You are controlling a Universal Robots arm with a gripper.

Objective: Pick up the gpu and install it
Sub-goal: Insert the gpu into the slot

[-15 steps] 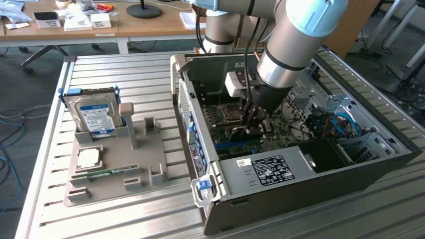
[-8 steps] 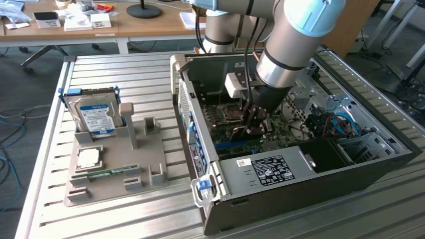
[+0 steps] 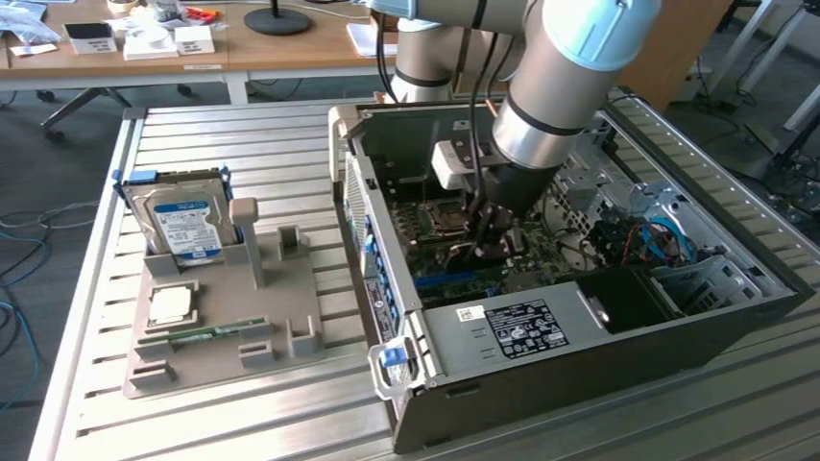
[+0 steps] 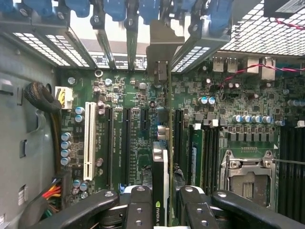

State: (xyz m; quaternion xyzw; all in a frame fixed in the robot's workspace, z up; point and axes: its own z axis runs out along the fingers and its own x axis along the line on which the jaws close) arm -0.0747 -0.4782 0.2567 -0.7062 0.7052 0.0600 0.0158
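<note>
Over the motherboard (image 4: 143,143), tool (image 4: 164,200) grips gpu (image 4: 161,157).

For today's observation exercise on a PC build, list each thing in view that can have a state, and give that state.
gpu: held edge-on above the motherboard's slots, bracket toward the rear openings.
gripper: shut on the gpu, down inside the case.
computer case: lying on its side, side panel off.
CPU socket: empty.
hard drive: upright in the grey holder.
memory stick: lying in the grey holder.
</note>
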